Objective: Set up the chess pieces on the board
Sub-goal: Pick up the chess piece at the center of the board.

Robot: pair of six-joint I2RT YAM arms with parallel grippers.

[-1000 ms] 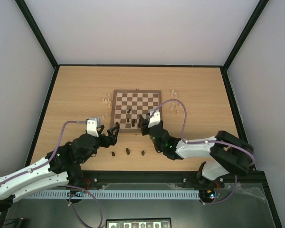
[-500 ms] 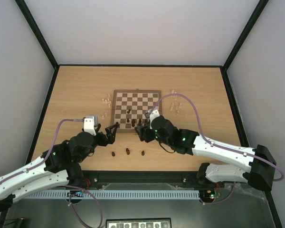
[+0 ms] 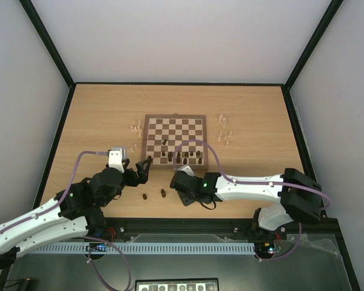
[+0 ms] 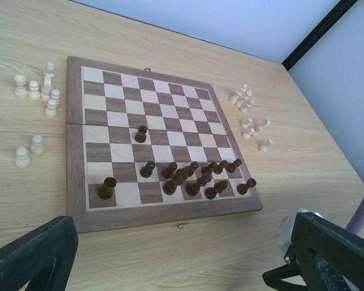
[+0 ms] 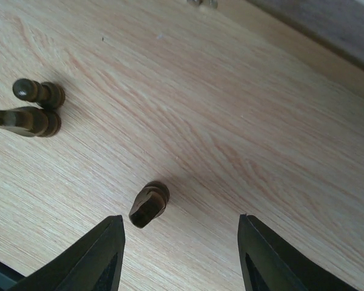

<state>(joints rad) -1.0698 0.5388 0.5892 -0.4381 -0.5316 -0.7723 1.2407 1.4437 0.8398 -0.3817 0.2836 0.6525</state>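
Your right end effector (image 5: 182, 245) has left the board (image 4: 79, 221) for the near surface (image 5: 261, 121), jaws part-open and empty over a standing dark piece (image 5: 148, 204). Left end effector (image 4: 182, 251) stands wide and empty, while a pickup by the right one looks imminent.

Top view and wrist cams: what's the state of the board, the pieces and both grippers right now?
board: open flat, partly filled.
dark pieces on board: mostly bunched in near rows.
cream pieces: all off board, either side.
loose dark piece: on table, under right gripper, untouched.
two other dark pieces: on table, off board.
left gripper: open, empty.
right gripper: open, empty.
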